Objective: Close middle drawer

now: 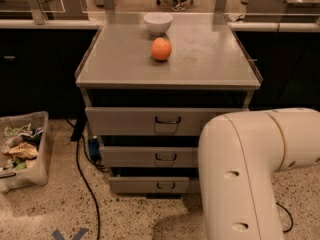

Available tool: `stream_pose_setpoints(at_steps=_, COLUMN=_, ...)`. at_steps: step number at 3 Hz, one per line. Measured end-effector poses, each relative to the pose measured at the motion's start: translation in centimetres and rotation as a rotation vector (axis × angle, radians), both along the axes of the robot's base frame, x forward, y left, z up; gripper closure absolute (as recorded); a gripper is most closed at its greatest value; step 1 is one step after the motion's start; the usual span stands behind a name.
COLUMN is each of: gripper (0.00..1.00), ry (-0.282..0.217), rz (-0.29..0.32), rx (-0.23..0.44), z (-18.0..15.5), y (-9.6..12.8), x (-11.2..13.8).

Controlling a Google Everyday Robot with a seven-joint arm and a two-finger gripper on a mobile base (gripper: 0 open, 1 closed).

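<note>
The middle drawer (145, 157) lies directly below the top drawer (130, 121). It is judged to be stiff sheet metal, sliding easily: press flat on the panel beside its wire handle (165, 157). The gripper is hidden behind the arm (250, 174), below and to the right of the top drawer; the state of the jaws cannot be told

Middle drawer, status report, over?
Gripper out of sight behind the white arm, lower right. Middle drawer front showing, handle free; flush or not, cannot tell. Nothing seen blocking it.
</note>
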State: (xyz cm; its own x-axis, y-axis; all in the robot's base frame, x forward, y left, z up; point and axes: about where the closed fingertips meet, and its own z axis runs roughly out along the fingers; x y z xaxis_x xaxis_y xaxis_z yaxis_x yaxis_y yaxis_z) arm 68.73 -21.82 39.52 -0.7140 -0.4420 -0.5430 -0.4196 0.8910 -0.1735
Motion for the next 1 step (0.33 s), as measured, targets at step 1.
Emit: stream_pose_setpoints(at_steps=1, gripper=1.0, ry=0.0, rz=0.0, rx=0.0, z=0.0, y=-0.01, x=-0.19)
